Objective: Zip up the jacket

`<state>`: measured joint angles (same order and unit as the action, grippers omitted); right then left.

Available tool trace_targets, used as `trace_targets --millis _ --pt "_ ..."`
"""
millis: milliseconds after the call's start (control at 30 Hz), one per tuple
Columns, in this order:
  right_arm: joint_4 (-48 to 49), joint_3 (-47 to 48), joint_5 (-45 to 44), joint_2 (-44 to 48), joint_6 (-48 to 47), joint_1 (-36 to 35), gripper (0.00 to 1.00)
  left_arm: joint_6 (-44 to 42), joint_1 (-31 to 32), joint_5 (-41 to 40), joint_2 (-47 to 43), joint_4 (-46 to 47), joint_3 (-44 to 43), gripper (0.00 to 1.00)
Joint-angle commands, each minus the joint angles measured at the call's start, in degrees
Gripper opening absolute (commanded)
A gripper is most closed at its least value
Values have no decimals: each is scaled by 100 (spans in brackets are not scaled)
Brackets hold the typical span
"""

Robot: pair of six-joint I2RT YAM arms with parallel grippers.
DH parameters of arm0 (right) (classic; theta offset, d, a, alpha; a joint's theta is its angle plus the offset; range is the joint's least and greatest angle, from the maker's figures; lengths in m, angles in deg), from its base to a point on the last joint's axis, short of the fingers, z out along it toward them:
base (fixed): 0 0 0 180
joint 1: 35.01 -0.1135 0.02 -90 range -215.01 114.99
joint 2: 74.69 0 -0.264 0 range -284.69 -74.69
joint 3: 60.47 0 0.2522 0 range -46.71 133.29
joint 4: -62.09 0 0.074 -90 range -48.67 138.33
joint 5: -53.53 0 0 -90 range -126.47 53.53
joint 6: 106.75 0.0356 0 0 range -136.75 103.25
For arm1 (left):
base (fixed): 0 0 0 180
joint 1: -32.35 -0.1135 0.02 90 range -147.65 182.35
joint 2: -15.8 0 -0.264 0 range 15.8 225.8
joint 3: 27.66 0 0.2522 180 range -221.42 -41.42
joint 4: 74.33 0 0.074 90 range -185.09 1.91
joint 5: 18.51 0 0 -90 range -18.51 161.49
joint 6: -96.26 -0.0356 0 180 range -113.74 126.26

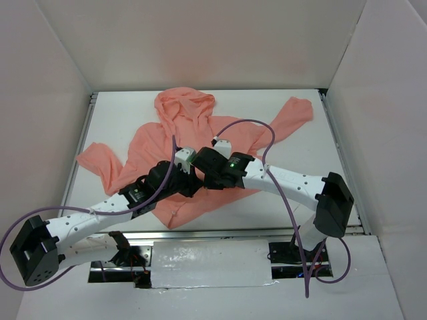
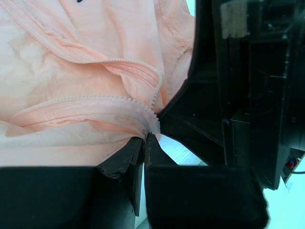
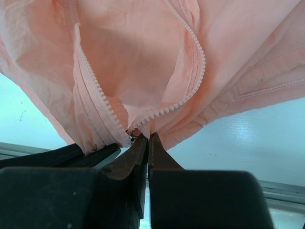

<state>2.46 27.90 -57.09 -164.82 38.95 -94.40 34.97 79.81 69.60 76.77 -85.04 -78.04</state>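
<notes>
- The jacket [image 1: 143, 150] lies spread on the white desk [image 1: 293, 203], hood [image 1: 185, 103] toward the far side, one sleeve [image 1: 97, 161] out to the left and the other [image 1: 293, 115] reaching to the far right
- The left arm [image 1: 87, 223] and right arm [image 1: 293, 183] both reach in over the lower middle of the jacket's front, their heads almost meeting there
- In the left wrist view the left fingers [image 2: 137, 155] are closed together, pinching the pink cloth just where a row of zipper teeth [image 2: 95, 99] ends
- The black body of the other arm's head [image 2: 238, 95] stands just to the right of that pinch
- In the right wrist view the right fingers [image 3: 141, 153] are pressed tight, nipping the jacket at the point where the two rows of zipper teeth [image 3: 190, 52] come together
- Above that point the two rows curve apart, so the front is open there
- The cloth is lifted and bunched at both pinches, hanging clear of the desk below
- A purple cable [image 1: 247, 123] loops over the jacket's right side
</notes>
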Motion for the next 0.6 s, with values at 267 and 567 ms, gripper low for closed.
trace_targets --millis 267,567 --pt "631 -622 523 -189 -340 -72 0 1504 17 -2882 -595 -1278 -125 0" --pt "1221 -1625 1385 -382 -507 -616 4 2245 0 -3441 -1323 -2695 -74 0"
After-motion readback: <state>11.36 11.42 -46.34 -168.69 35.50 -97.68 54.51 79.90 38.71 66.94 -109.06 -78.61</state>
